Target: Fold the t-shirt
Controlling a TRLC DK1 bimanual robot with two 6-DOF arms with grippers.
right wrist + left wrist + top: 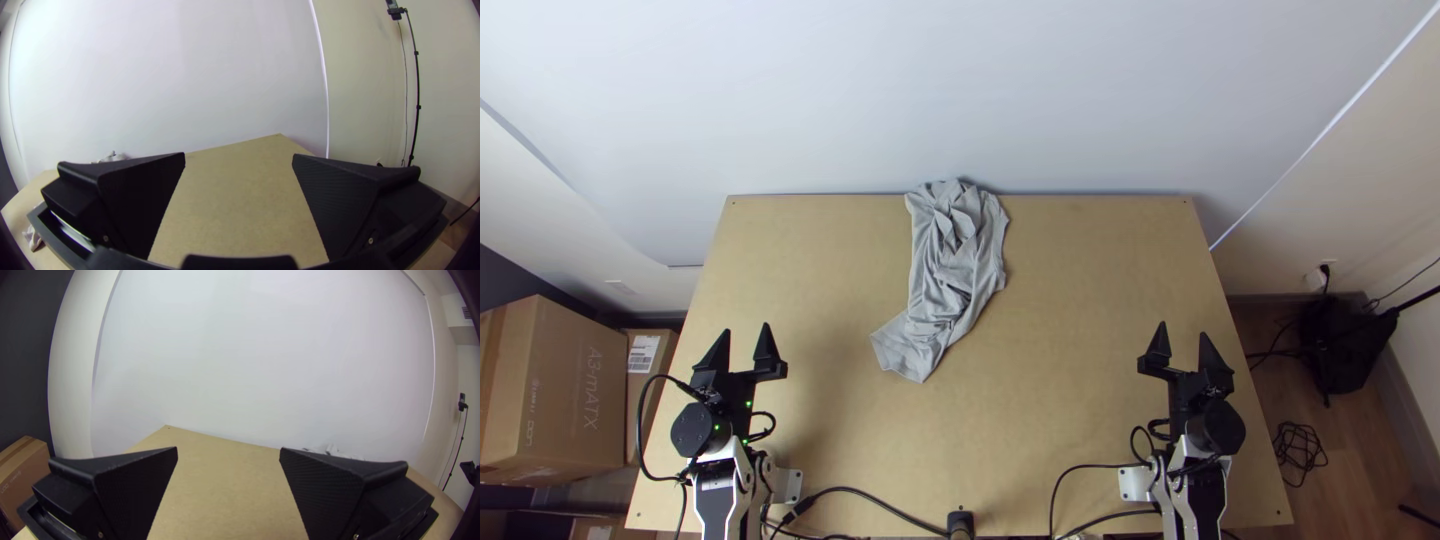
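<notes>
- From the top view you get the whole t-shirt [955, 270]: it lies bunched and wrinkled in a long strip on the table [1080, 400], its far end at the table's far edge, its flatter near end slanting toward the table's left side.
- The same view gives you the left gripper [746, 328] over the table's left part, fingers spread apart with nothing between them.
- Over the table's right part you have the right gripper [1182, 329], likewise parted and holding nothing.
- The left wrist view shows you the ridged inner faces of that gripper's fingers, with a few pale folds of cloth at the table's far edge.
- In the right wrist view, you see two separate bits of the cloth, on either side of one finger, and a tall black stand [417, 100] beyond the table.
- Looking down from the top, you find a cardboard box [570, 385] beside the table's left edge and coiled cable [1300, 455] on the floor past its right edge.
</notes>
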